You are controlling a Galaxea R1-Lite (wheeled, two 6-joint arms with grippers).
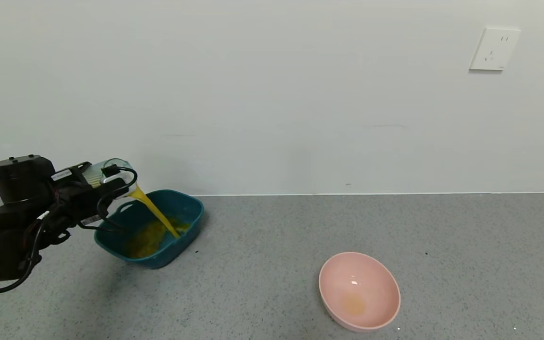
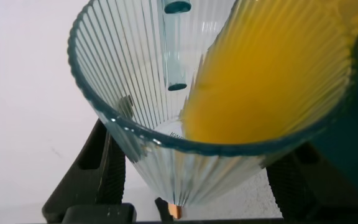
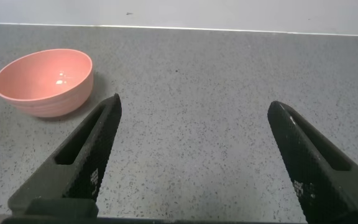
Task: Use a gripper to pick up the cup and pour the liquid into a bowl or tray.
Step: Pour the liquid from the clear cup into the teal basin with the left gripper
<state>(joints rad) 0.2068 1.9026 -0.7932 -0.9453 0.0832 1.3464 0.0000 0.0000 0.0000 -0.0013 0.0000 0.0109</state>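
Head view shows me the grey surface (image 1: 272, 264), with the teal tub (image 1: 191, 208) at about nine o'clock and a pink bowl (image 1: 359, 290) at five o'clock. My left hand (image 1: 109, 182) grips the cup (image 1: 97, 171), tipped over the tub's near rim, and the liquid (image 1: 156, 215) streams inside. My right hand (image 3: 194, 155) hangs spread open, idle. Tipping faster could overshoot the far wall; the wet cup might slip.
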